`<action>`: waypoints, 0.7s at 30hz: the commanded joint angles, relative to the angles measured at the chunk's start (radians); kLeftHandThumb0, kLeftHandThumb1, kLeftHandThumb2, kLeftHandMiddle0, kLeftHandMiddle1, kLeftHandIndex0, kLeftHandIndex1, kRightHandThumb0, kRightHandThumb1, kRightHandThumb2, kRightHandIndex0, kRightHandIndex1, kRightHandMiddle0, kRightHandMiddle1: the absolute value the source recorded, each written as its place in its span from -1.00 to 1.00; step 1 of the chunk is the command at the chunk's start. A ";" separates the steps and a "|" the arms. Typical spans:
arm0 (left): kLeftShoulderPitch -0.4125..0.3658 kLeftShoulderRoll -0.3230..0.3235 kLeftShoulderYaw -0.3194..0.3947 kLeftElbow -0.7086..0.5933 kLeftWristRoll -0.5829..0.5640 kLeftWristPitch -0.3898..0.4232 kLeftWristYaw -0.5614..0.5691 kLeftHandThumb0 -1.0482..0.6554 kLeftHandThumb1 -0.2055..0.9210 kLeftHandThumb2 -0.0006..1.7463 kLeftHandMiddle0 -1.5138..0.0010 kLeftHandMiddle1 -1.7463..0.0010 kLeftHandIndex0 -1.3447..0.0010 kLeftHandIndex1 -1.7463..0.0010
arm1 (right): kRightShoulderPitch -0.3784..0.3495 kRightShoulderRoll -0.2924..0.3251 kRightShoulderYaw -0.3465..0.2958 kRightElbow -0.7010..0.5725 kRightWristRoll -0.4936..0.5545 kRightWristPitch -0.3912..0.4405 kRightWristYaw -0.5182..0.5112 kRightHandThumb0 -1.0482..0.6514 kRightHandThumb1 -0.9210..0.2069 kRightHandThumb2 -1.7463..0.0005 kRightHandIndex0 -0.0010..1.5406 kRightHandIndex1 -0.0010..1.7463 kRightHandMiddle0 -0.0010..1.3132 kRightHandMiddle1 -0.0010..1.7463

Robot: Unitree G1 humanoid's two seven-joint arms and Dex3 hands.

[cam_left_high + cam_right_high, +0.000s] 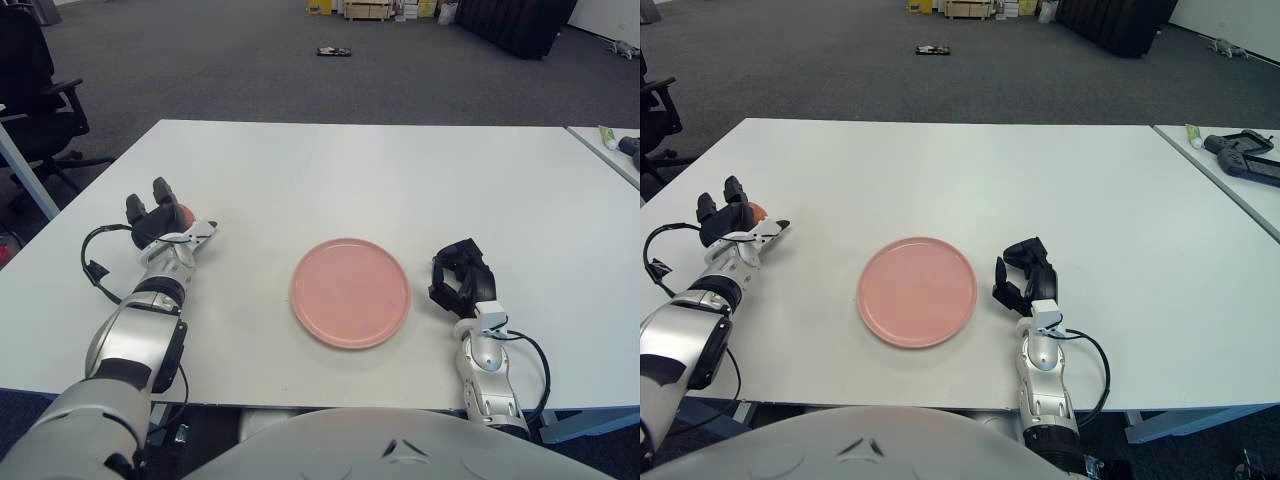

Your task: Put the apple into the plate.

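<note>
A red apple [186, 213] sits at the left of the white table [340, 170], mostly hidden behind my left hand [155, 218]. The dark fingers of that hand are open beside the apple; it shows as a small red patch in the right eye view [757, 211]. A round pink plate [350, 292] lies flat near the table's front middle, to the right of the apple and apart from it, with nothing on it. My right hand [460, 278] shows just right of the plate, fingers relaxed and holding nothing.
A second table at the far right carries a dark device [1245, 157] and a small tube [1191, 133]. A black office chair [35, 90] stands beyond the table's left corner. The grey floor lies behind.
</note>
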 commanded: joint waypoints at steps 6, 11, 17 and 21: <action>0.021 0.010 -0.009 0.047 -0.025 0.050 -0.136 -1.00 1.00 -0.55 1.00 1.00 1.00 1.00 | 0.008 0.005 -0.006 0.001 0.001 0.029 -0.015 -0.23 -0.47 -0.07 -0.23 0.53 -0.43 1.00; 0.018 0.016 -0.015 0.050 -0.027 0.068 -0.165 -1.00 1.00 -0.44 1.00 1.00 1.00 1.00 | 0.010 0.010 -0.008 -0.005 0.008 0.039 -0.019 -0.23 -0.44 -0.10 -0.26 0.52 -0.41 1.00; 0.012 0.022 -0.025 0.053 -0.033 0.081 -0.207 -1.00 1.00 -0.31 1.00 1.00 1.00 1.00 | 0.011 0.015 -0.013 -0.010 0.013 0.042 -0.020 -0.24 -0.41 -0.13 -0.25 0.54 -0.39 1.00; 0.011 0.024 -0.024 0.054 -0.041 0.080 -0.229 -0.99 1.00 -0.27 1.00 1.00 0.98 0.99 | 0.012 0.019 -0.014 -0.014 0.009 0.047 -0.030 -0.24 -0.40 -0.13 -0.25 0.54 -0.38 1.00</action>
